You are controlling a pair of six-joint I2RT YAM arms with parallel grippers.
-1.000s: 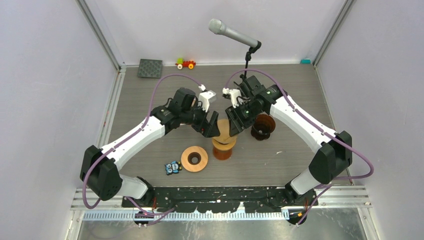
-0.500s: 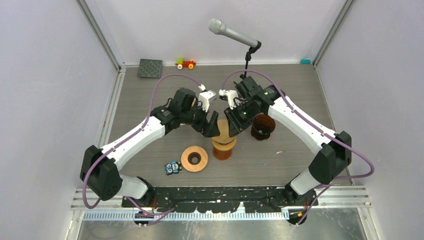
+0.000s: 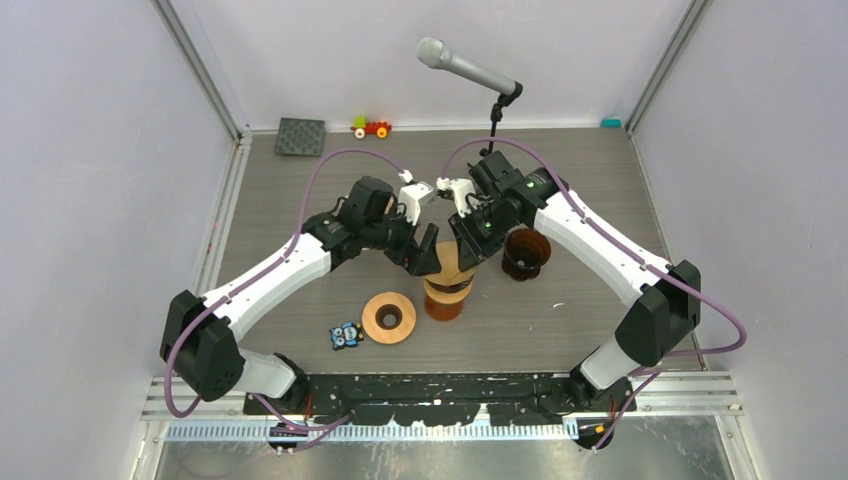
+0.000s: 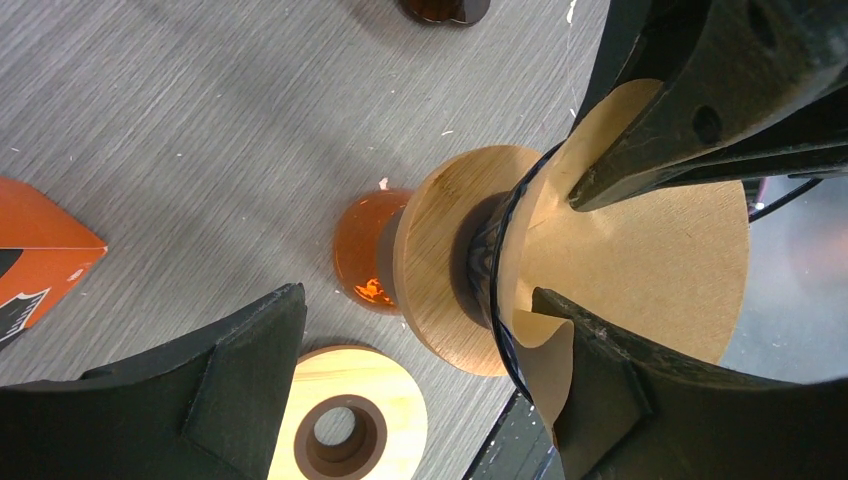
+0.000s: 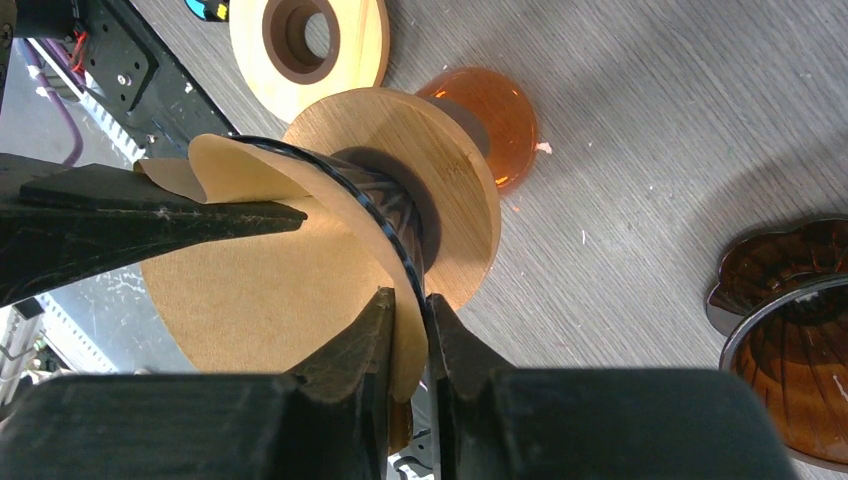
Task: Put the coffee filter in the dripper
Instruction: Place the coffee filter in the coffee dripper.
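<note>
The brown paper coffee filter sits open in the mouth of the glass dripper, which has a round wooden collar and stands on an amber base. My right gripper is shut on the filter's edge together with the dripper's dark rim. In the top view the right gripper is on the dripper's right side. My left gripper is open wide at the dripper's left side. One of its fingers lies against the filter's curled edge.
A second dark brown glass dripper stands just right of the work spot, also in the right wrist view. A wooden ring and a small blue toy lie near front. A microphone, black mat and toy car are at the back.
My right wrist has shifted slightly left and toward the back. The filter and both grippers stay at the dripper's mouth.
</note>
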